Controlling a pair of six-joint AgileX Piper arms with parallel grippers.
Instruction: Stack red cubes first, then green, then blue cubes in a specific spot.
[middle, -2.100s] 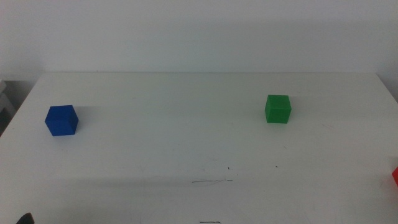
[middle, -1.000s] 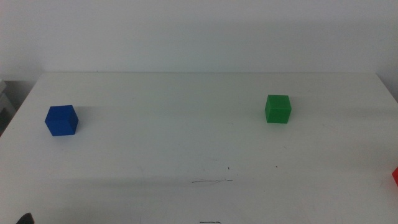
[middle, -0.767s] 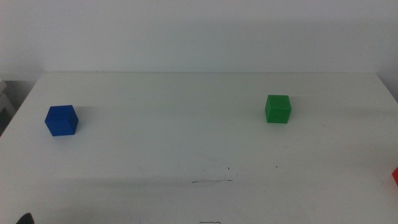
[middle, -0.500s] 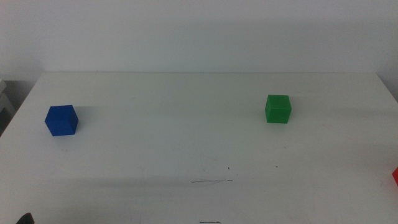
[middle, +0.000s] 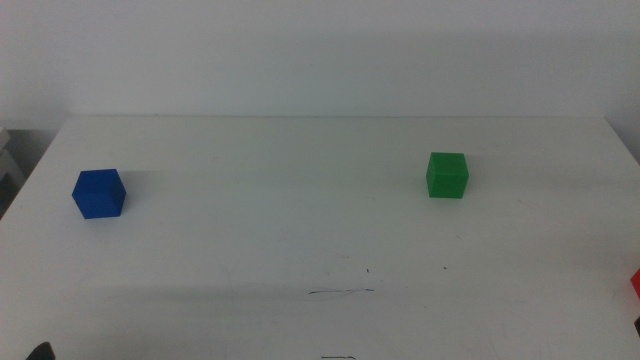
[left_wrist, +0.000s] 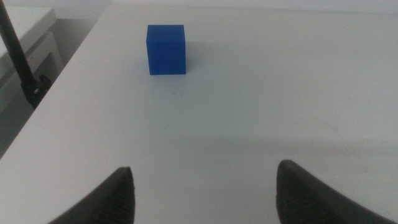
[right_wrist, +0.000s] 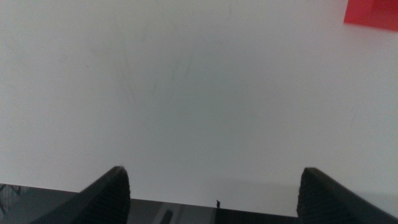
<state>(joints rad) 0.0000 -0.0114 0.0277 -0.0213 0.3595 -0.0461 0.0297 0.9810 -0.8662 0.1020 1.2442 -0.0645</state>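
Waiting apart-jawed, empty: left tool, right tool; starting with red cube, right of green cube, squaring jaws before closing.

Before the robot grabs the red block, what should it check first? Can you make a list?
1. Is the red cube in sight? Ok, but only its edge shows, at the table's right side in the middle view.
2. Is the right gripper open and empty? Ok, its jaws stand wide apart over bare table.
3. Is the red cube between the jaws? Not ok, it sits off to one side.
4. Is the left gripper out of the way? Ok, it is open, facing the blue cube.
5. Are the green cube and blue cube unstacked, sitting apart? Ok.
6. Is the stacking spot marked? Cannot tell.
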